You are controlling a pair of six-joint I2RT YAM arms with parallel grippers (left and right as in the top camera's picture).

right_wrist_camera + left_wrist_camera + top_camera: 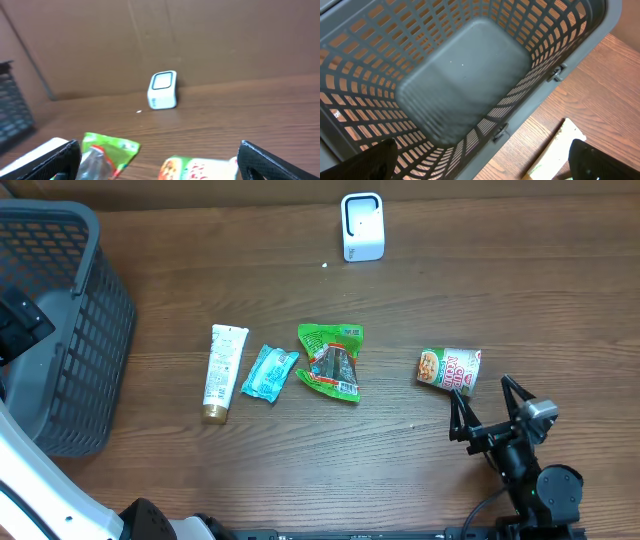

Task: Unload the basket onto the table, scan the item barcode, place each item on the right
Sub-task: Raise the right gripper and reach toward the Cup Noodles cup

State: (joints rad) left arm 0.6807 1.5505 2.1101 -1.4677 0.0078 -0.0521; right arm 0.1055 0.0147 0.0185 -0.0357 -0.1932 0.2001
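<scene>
Your grey basket (90,350) sits far left, with your left gripper (487,162) hanging over it, jaws spread and empty. Your right gripper (483,402) is wide open as well, near the noodle cup (449,369), which lies on its side. The white scanner (362,226) stands well apart at the far edge. The cup's barcode looks too blurred to read.

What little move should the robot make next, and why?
Probably ease the right hand forward and down around the cup noodles. That hand is open and empty, the cup lies on its side just in front of it, and nothing has yet been brought to the white scanner.
</scene>
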